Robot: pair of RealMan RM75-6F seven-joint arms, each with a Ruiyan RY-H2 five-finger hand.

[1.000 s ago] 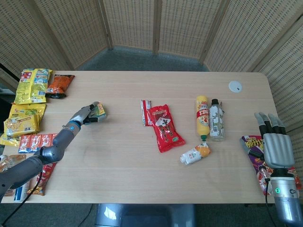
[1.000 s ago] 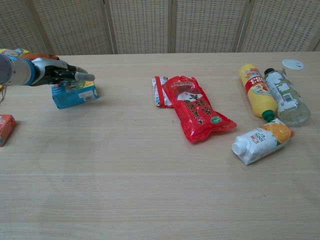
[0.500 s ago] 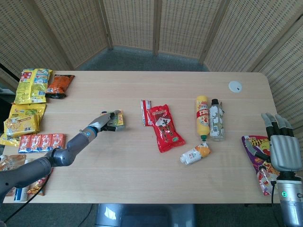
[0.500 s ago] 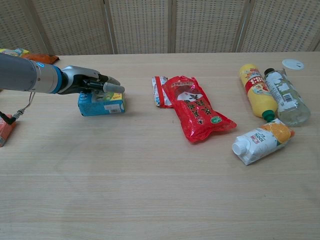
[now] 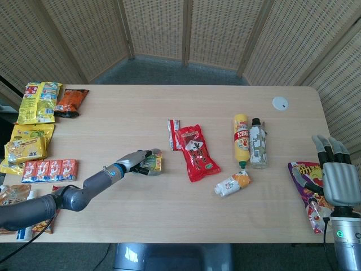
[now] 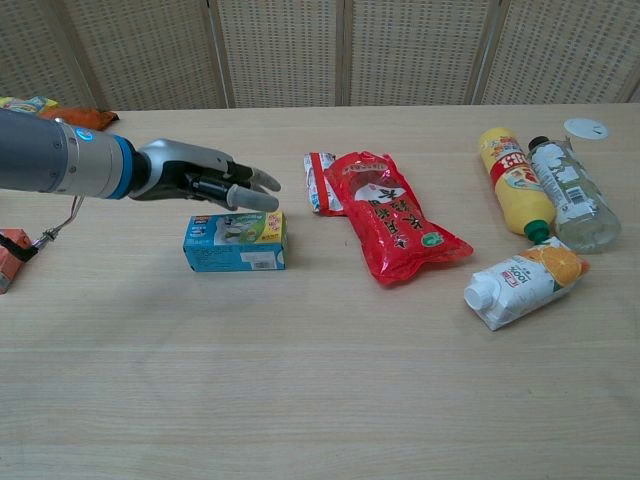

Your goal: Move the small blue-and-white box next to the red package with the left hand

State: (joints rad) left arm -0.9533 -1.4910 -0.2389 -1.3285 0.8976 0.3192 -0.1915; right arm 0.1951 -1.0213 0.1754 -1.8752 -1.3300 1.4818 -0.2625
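Your left hand hovers just above the small blue-and-white cardboard box, fingers spread and holding nothing, with the glossy red plastic package lying at its 3 o'clock.

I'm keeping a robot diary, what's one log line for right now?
left hand: above box, grip unclear | box: on table, left of red package, gap between | right hand: idle, open

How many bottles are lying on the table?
2. The yellow plastic bottle with a red label and the clear plastic bottle with a black cap lie side by side, right of the red package. The small carton below them is no bottle.
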